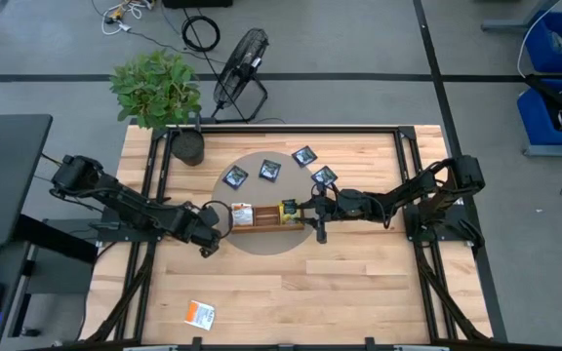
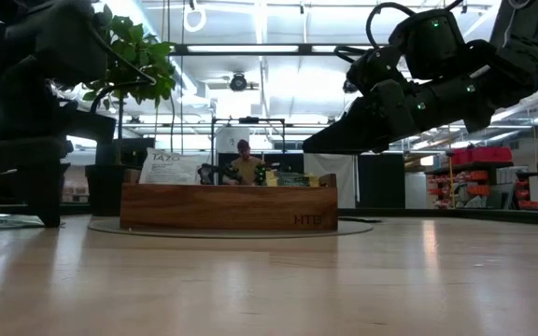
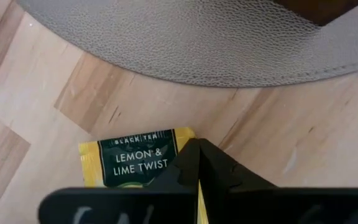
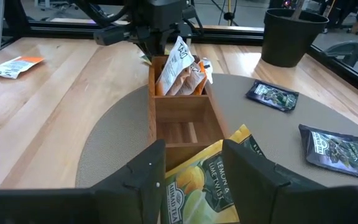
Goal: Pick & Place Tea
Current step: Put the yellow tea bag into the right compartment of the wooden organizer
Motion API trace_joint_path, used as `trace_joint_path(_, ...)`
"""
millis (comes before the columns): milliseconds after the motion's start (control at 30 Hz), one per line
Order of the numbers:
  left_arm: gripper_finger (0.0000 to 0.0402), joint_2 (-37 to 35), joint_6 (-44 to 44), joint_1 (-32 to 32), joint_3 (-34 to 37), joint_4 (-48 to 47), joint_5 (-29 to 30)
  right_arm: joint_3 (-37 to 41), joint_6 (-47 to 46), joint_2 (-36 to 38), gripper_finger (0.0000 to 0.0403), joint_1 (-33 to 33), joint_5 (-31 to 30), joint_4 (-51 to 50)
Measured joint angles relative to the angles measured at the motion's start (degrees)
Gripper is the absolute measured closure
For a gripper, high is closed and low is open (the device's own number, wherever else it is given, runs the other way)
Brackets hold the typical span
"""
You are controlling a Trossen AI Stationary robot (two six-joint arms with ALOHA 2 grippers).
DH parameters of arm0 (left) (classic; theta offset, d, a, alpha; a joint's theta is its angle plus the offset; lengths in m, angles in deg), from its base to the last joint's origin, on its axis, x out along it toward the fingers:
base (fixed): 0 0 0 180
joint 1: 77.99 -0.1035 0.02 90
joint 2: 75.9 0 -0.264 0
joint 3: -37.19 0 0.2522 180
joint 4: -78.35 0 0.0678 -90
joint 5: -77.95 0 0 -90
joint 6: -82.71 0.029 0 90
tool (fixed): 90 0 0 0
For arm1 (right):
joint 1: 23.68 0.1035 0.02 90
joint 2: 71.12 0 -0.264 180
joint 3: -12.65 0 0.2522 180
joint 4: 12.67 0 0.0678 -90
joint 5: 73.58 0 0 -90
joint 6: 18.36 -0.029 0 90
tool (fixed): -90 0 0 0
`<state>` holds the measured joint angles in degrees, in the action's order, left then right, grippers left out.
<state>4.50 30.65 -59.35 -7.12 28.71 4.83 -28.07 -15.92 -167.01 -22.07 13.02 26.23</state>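
The left end effector, fingertips pinched together on the edge of a yellow lemon-lime sachet, works on bare table just off the grey mat beside the wooden tray. The right end effector hovers released over the tray's other end. The sachet looks light, thin and pliable, so an edge pinch suits it.

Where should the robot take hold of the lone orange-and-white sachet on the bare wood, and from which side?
Take the orange-and-white sachet by one edge, coming straight down from above. It lies flat and alone on the table, so the jaws likely cannot get at it sideways.
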Motion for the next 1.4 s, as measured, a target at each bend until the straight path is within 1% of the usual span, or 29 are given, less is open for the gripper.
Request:
trace_joint_path(200, 0.0399, 0.09, 1.77, 2.75, -2.79, -1.16, 0.21, 0.0, 0.0, 0.0, 0.0237, 0.0, 0.0, 0.04)
trace_joint_path(267, 0.0399, 0.15, 1.77, 3.85, -4.27, -0.16, -1.46, 0.0, -0.35, 0.0, 0.0237, 0.0, 0.23, 0.04)
trace_joint_path(367, 0.04, 0.0, 1.79, 5.16, -5.37, 0.1, -1.83, 0.0, -0.48, 0.0, 0.0237, 0.01, 1.27, 0.07)
trace_joint_path(467, 0.04, 0.07, 1.49, 6.51, -6.4, -0.35, -0.71, 0.0, -0.48, 0.0, 0.0237, 0.17, 1.49, 0.05)
trace_joint_path(700, 0.04, -0.16, 1.98, 9.33, -9.99, -0.15, -0.39, 0.0, -0.47, 0.0, 0.0237, 0.17, 1.51, 0.07)
trace_joint_path(767, 0.04, -0.17, 1.79, 10.15, -11.06, -2.27, -0.1, 0.0, -0.49, 0.0, 0.0237, 0.17, 1.85, 0.07)
trace_joint_path(867, 0.0396, -0.17, -1.3, 9.85, -11.67, -4.93, 2.2, 0.0, -1.29, 0.0, 0.0237, 0.17, 2.33, 0.26)
trace_joint_path(967, 0.0374, -0.2, -1.33, 9.77, -11.67, -7.23, 3.26, 0.0, -1.58, 0.0, 0.0237, 0.17, 2.43, 0.24)
trace_joint_path(1067, 0.0335, -0.22, -1.38, 9.77, -10.96, -7.91, 4.83, 0.0, -1.6, 0.0, 0.0237, 0.17, 2.52, 0.24)
trace_joint_path(1133, 0.0303, -0.24, -2.71, 8.85, -10.45, -10.87, 6.26, 0.0, -1.62, 0.0, 0.0237, 0.17, 2.85, 0.24)
trace_joint_path(1200, 0.027, -0.17, -4.1, 7.63, -9.43, -12.91, 5.79, 0.0, -1.71, 0.0, 0.0237, 0.17, 3.04, 0.19)
trace_joint_path(1267, 0.0236, -0.17, -3.68, 6.45, -8.16, -12.12, 5.01, 0.0, -2.01, 0.0, 0.0237, 0.17, 3.05, 0.09)
trace_joint_path(1333, 0.0205, -0.58, -2.27, 5.65, -6.77, -11.5, 4.12, 0.0, -2.01, 0.0, 0.0237, 0.17, 3.04, 0.11)
trace_joint_path(1400, 0.0179, -0.59, 0.39, 4.73, -5.65, -8.71, 2.86, 0.0, -2.01, 0.0, 0.0237, 0.17, 3.04, 0.15)
